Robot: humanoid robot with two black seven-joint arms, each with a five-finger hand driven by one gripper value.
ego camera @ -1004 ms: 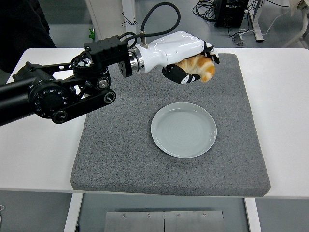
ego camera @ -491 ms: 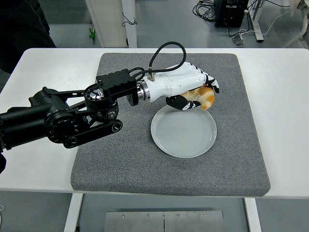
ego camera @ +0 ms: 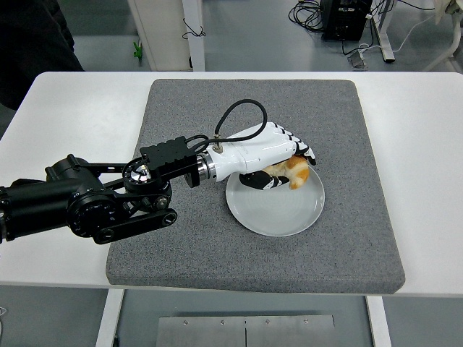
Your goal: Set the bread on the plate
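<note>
White table (ego camera: 65,116) carries a grey mat (ego camera: 181,253), and on that mat sits your pale plate (ego camera: 278,213). Your left hand (ego camera: 278,155) reaches in over the plate's upper part, fingers curled around the bread (ego camera: 295,173). You will see the bread low over the plate's upper rim area; whether it touches the plate cannot be told. A black cable (ego camera: 235,116) loops above the wrist.

The left hand (ego camera: 278,160) and bread (ego camera: 292,173) cover the plate (ego camera: 278,213) from nine to one o'clock; its three-to-seven arc lies bare; the grey mat (ego camera: 347,130) around it stands open on every side but the left.
</note>
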